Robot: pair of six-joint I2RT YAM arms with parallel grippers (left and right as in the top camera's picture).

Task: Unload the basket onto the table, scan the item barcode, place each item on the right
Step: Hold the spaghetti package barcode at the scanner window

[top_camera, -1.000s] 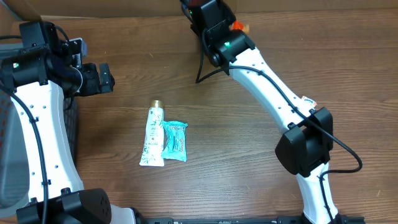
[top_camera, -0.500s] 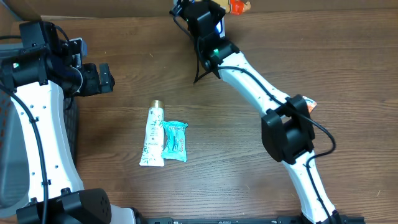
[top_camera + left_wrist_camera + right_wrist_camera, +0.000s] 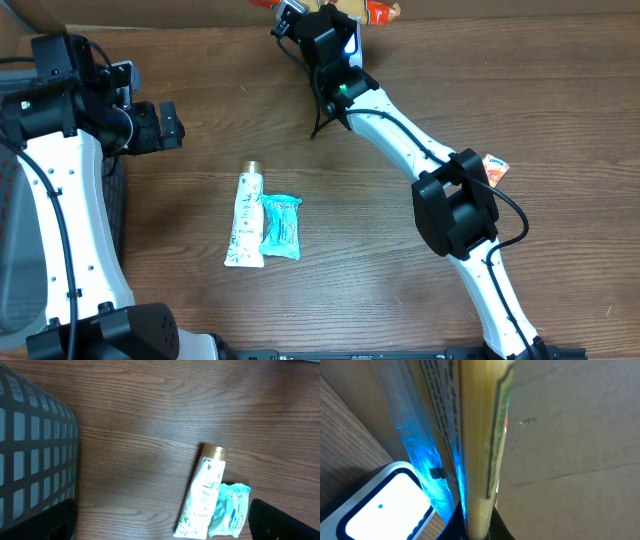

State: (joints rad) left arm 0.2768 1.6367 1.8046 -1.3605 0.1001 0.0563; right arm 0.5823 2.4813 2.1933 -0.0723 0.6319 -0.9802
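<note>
Right pincer (image 3: 308, 14): closed on a flat packet (image 3: 475, 435), at the far edge of the desk (image 3: 380, 270).
Flat packet: seen edge-on and upright between the jaws, its printed clear side lit blue.
Scanner (image 3: 380, 505): white, just left of the packet.
Left pincer (image 3: 170, 123): jaws wide apart, holding nothing, at the left.
Desk middle: a tube (image 3: 245, 215) and a teal pouch (image 3: 281, 227), touching, well apart from both pincers.
Basket (image 3: 30, 450): left of the tube.

Flat packet (image 3: 477, 435) edge-on; white scanner (image 3: 385, 505) beside.
</note>
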